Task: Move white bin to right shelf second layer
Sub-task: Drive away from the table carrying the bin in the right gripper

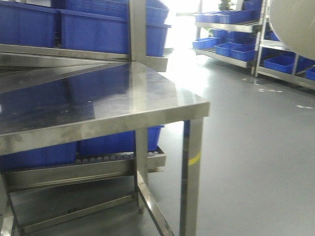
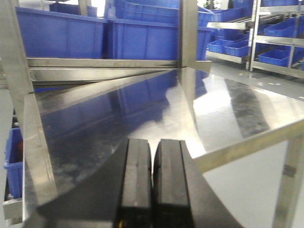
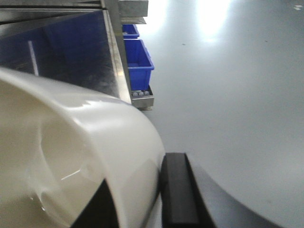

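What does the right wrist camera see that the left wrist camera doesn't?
Of the two wrist views, only the right one shows the white bin, its wall pinched by the right gripper. Only the left one shows the left gripper, shut and empty, plus distant racks. Both show the steel tabletop and blue crates.

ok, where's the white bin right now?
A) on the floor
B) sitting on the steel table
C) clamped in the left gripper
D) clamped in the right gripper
D: in the right wrist view the wall of the white bin sits between the fingers of the right gripper, while the left gripper is shut on nothing above the steel table.
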